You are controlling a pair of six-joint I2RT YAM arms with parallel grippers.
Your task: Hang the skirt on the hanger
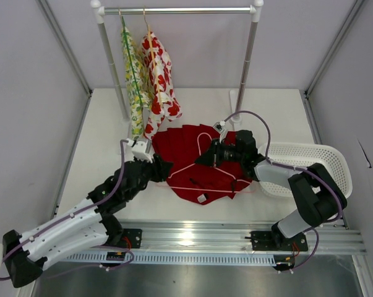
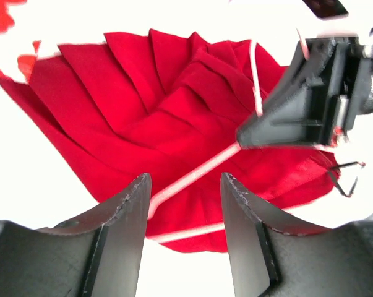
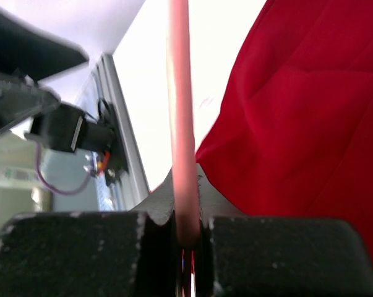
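White table [image 1: 99, 142], grey walls [image 1: 25, 93]; skirt [image 1: 180, 145] flat under hanger [image 3: 179, 124]; right gripper [image 3: 187, 232] clamps hanger, left gripper [image 2: 185, 179] agape.

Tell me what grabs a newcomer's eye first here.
The deep red pleated skirt fanned out mid-table, with the pale pink wire hanger held above it. The right tool is clamped on the hanger's wire, the left tool open at the skirt's edge. Behind, two patterned garments hang from a rail.

The top camera looked down from above the near edge of the desk [image 1: 106, 124]; both wrist cameras sat close, sharing the skirt [image 2: 161, 99] and hanger [image 2: 192, 175].
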